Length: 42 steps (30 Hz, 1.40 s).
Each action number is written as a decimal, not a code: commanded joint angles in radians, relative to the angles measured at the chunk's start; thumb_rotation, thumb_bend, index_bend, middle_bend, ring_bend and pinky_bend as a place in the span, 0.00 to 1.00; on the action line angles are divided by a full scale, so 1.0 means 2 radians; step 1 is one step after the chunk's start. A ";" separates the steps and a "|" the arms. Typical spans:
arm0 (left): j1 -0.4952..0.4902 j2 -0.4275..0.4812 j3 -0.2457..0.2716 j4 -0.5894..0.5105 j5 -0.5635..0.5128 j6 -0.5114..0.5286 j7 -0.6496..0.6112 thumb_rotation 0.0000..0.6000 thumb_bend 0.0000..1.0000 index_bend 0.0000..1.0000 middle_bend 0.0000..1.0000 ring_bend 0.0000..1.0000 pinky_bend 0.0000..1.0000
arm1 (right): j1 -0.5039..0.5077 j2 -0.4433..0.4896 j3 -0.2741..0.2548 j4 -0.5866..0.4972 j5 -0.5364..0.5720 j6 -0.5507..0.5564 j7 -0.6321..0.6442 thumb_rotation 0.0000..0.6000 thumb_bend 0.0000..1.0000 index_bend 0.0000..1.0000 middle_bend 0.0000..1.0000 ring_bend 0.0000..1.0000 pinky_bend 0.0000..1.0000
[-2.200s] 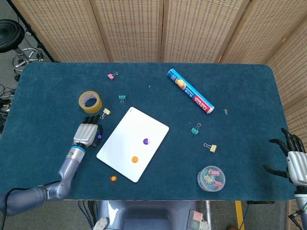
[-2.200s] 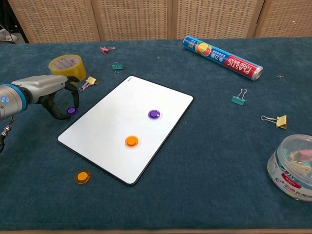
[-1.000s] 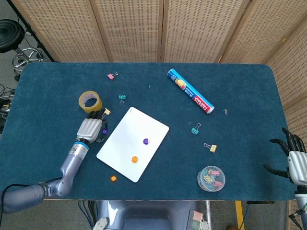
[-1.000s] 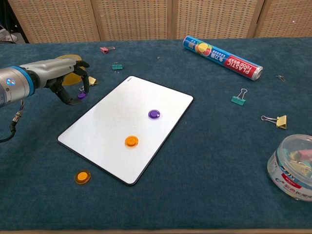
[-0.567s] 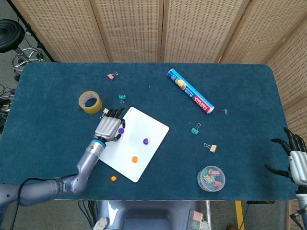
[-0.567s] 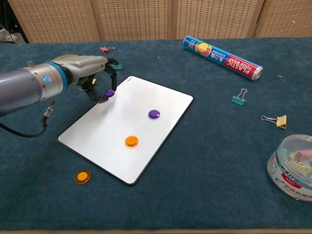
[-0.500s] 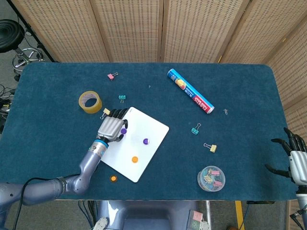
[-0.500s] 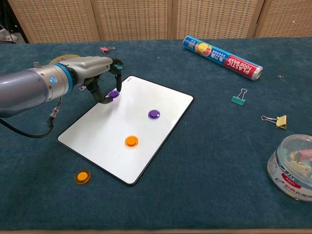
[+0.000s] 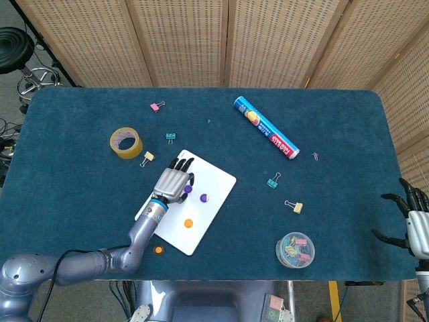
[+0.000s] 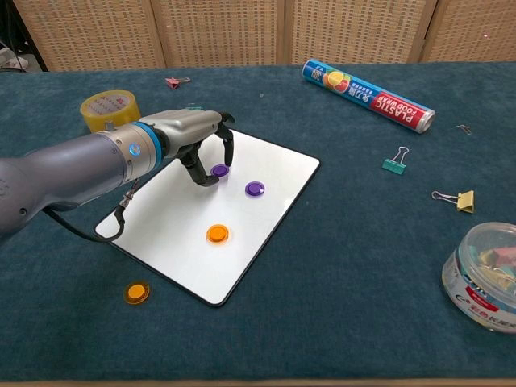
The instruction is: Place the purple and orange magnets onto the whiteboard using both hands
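The whiteboard (image 9: 216,177) (image 10: 278,161) lies tilted at the table's middle. On it sit one purple magnet (image 9: 204,198) (image 10: 255,189) and one orange magnet (image 9: 188,223) (image 10: 217,234). My left hand (image 9: 174,182) (image 10: 200,139) reaches over the board's upper part and pinches a second purple magnet (image 9: 187,189) (image 10: 219,170) between its fingertips, low over the white surface; whether it touches the board I cannot tell. A second orange magnet (image 9: 159,249) (image 10: 136,292) lies on the cloth off the board's near-left edge. My right hand (image 9: 415,225) hangs at the table's far right edge, fingers spread, holding nothing.
A yellow tape roll (image 9: 126,142) (image 10: 109,109) sits left of the board. A blue food-wrap roll (image 9: 266,127) (image 10: 367,94) lies at the back. A clear tub of clips (image 9: 295,249) (image 10: 484,276) stands front right. Binder clips (image 9: 273,180) (image 10: 394,164) are scattered about.
My left hand picked the purple magnet up off the cloth left of the board and carried it rightward over the board. The right hand stayed put.
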 commanded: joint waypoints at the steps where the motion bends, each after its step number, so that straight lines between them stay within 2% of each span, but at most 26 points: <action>1: -0.002 -0.004 -0.001 0.004 -0.004 0.003 0.003 1.00 0.35 0.50 0.00 0.00 0.00 | 0.000 0.000 0.001 0.000 0.001 0.001 0.001 1.00 0.00 0.27 0.00 0.00 0.00; 9: -0.005 -0.011 -0.001 0.015 -0.016 0.004 0.009 1.00 0.34 0.49 0.00 0.00 0.00 | -0.002 0.003 0.002 -0.001 0.000 0.003 0.005 1.00 0.00 0.27 0.00 0.00 0.00; 16: -0.004 -0.018 -0.001 0.022 -0.006 0.007 0.002 1.00 0.30 0.28 0.00 0.00 0.00 | -0.002 0.003 0.002 -0.002 0.000 0.003 0.006 1.00 0.00 0.27 0.00 0.00 0.00; 24: 0.017 0.011 0.003 -0.018 0.017 0.018 -0.028 1.00 0.30 0.29 0.00 0.00 0.00 | -0.003 0.004 0.003 -0.003 0.000 0.006 0.006 1.00 0.00 0.27 0.00 0.00 0.00; 29: 0.045 0.059 0.012 -0.064 0.060 0.028 -0.074 1.00 0.30 0.29 0.00 0.00 0.00 | -0.003 0.004 0.002 -0.003 -0.001 0.004 0.005 1.00 0.00 0.27 0.00 0.00 0.00; 33: 0.072 0.116 0.035 -0.104 0.120 0.021 -0.128 1.00 0.31 0.30 0.00 0.00 0.00 | -0.003 0.003 0.001 -0.004 -0.003 0.005 0.002 1.00 0.00 0.27 0.00 0.00 0.00; 37: 0.100 0.170 0.069 -0.129 0.202 0.024 -0.193 1.00 0.31 0.30 0.00 0.00 0.00 | -0.003 0.002 0.000 -0.006 -0.004 0.004 -0.005 1.00 0.00 0.27 0.00 0.00 0.00; 40: 0.124 0.215 0.114 -0.152 0.287 0.039 -0.247 1.00 0.31 0.30 0.00 0.00 0.00 | -0.002 0.000 0.000 -0.006 -0.002 0.003 -0.013 1.00 0.00 0.27 0.00 0.00 0.00; 42: 0.134 0.232 0.135 -0.157 0.329 0.053 -0.275 1.00 0.31 0.30 0.00 0.00 0.00 | -0.002 0.000 0.001 -0.007 -0.001 0.002 -0.015 1.00 0.00 0.27 0.00 0.00 0.00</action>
